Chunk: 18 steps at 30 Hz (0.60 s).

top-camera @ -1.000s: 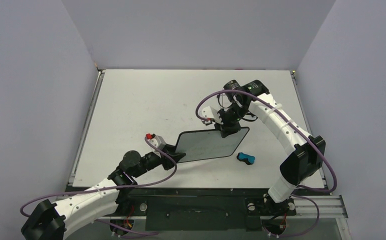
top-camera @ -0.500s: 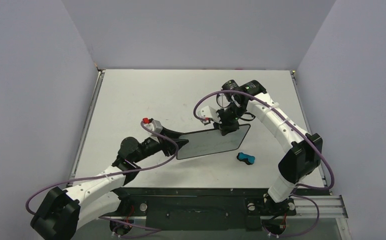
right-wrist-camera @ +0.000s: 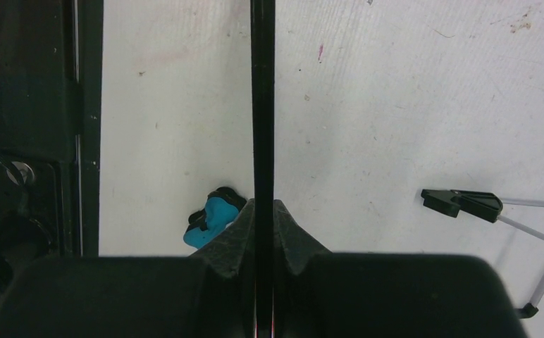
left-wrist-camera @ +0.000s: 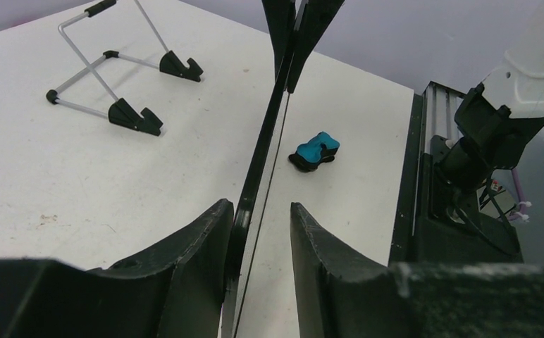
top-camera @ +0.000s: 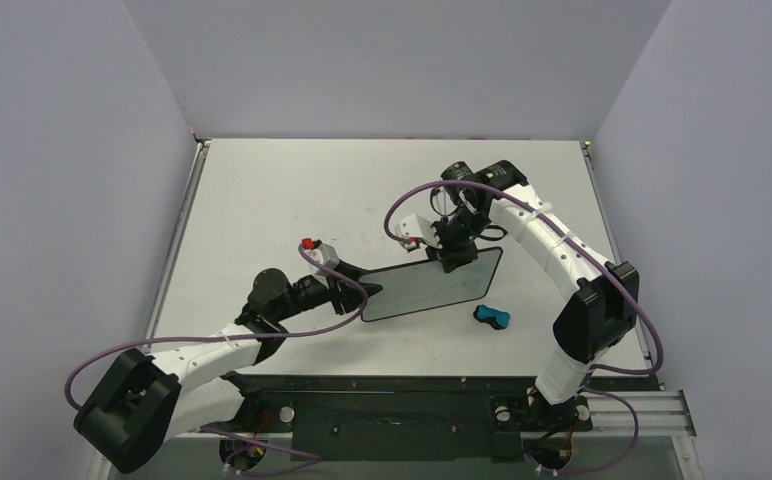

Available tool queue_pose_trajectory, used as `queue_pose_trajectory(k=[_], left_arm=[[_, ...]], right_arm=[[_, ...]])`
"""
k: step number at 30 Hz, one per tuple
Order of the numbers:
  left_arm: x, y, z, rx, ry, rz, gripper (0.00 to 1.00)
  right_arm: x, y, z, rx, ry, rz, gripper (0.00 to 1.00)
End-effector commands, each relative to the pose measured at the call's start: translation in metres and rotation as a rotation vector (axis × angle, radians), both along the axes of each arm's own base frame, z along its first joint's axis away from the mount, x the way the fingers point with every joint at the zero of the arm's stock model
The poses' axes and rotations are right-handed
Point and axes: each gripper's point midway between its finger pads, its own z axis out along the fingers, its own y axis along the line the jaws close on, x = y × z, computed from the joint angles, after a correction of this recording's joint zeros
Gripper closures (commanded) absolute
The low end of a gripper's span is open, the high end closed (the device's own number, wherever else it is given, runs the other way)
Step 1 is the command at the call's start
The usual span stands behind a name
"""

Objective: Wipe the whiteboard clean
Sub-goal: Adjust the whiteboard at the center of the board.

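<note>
Scuffed table (top-camera: 262,200), thin black-framed whiteboard (top-camera: 432,287) clenched in right gripper (top-camera: 452,264), left gripper (top-camera: 360,293) parted astride

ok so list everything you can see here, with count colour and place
whiteboard: 1, white with black frame, mid table between both claws
eraser: 1, blue and black, on table right of whiteboard
wire stand: 1, silver with black feet, table, opposite eraser across whiteboard
table: 1, white, under everything
left arm: 1, white, near left
right arm: 1, white, near right
left claw: 1, black, open astride whiteboard's left edge
right claw: 1, black, shut on whiteboard's far edge
</note>
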Motion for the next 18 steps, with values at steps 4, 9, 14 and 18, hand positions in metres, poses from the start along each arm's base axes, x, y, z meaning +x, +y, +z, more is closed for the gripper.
queue_pose_trajectory(k=[4, 9, 14, 18], left_arm=[[0.002, -0.001, -0.004, -0.006, -0.122, -0.002, 0.65], [0.003, 0.0, -0.012, 0.003, -0.132, 0.005, 0.63], [0.003, -0.004, -0.015, 0.007, -0.131, -0.015, 0.63], [0.003, -0.008, -0.016, -0.003, -0.126, -0.036, 0.73]], right_arm=[[0.004, 0.015, 0.003, 0.059, -0.002, 0.01, 1.0], [0.004, 0.015, 0.002, 0.06, 0.001, 0.009, 1.0], [0.004, 0.015, 0.001, 0.059, 0.007, 0.009, 1.0], [0.004, 0.016, 0.0, 0.058, 0.011, 0.009, 1.0]])
